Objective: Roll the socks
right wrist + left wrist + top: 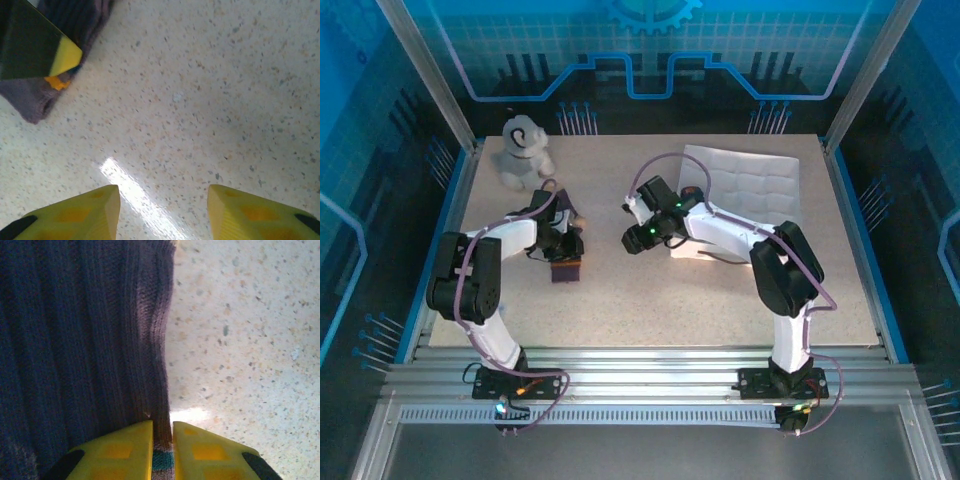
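Observation:
The dark purple socks (567, 269) lie on the speckled table, left of centre. My left gripper (565, 250) is down on them. In the left wrist view its yellow jaws (162, 442) are shut on the right edge of the ribbed sock fabric (85, 340), with a teal-striped bit of cuff pinched between them. My right gripper (636, 238) hovers open to the right of the socks, apart from them. The right wrist view has its fingertips (163, 210) wide apart over bare table, with the socks (30, 97) and a left fingertip (67, 54) at the upper left.
A grey-white plush dog (523, 150) sits at the back left corner. A white quilted cloth (745, 180) lies at the back right, behind the right arm. Bare table (650, 310) spreads in front of both grippers.

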Motion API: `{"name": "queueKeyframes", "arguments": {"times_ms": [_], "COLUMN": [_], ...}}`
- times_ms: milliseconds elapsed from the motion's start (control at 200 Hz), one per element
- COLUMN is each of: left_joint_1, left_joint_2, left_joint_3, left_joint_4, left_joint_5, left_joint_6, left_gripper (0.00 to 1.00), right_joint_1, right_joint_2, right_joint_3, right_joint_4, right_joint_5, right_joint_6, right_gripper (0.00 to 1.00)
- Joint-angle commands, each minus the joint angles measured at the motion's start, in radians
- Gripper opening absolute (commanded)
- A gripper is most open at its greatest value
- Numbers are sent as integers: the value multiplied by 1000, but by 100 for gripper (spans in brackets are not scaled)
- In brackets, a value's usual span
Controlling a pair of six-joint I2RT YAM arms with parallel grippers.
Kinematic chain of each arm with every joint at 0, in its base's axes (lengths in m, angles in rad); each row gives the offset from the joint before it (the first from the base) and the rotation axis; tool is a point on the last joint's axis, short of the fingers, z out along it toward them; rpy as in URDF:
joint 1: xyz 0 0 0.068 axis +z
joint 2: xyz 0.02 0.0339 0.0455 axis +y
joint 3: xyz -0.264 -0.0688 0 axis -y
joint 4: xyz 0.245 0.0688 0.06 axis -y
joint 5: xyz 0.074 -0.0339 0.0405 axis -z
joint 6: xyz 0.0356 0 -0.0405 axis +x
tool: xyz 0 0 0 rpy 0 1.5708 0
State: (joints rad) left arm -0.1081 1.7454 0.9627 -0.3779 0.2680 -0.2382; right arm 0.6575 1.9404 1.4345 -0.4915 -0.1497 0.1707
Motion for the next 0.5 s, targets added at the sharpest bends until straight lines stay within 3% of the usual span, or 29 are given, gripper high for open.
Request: {"name": "queueKeyframes", "arguments": {"times_ms": [0,340,495], "left_joint_1": [-53,-274,-364], "left_joint_2": [25,69,116], "left_joint_3": [-25,31,87], "left_joint_4": [-5,77,111], "left_joint_5": [47,20,23], "left_joint_6": [-42,-188,-229], "left_gripper": [15,15,15], "right_joint_1": [-53,-185,-194], "right_joint_2": [6,-116,-231], "right_joint_3": [-36,-203,-312], "right_joint_4": [-55,-25,32], "right_joint_5": [37,52,23], "right_joint_6": [-52,-129,-238], "right_gripper": [48,48,47]}}
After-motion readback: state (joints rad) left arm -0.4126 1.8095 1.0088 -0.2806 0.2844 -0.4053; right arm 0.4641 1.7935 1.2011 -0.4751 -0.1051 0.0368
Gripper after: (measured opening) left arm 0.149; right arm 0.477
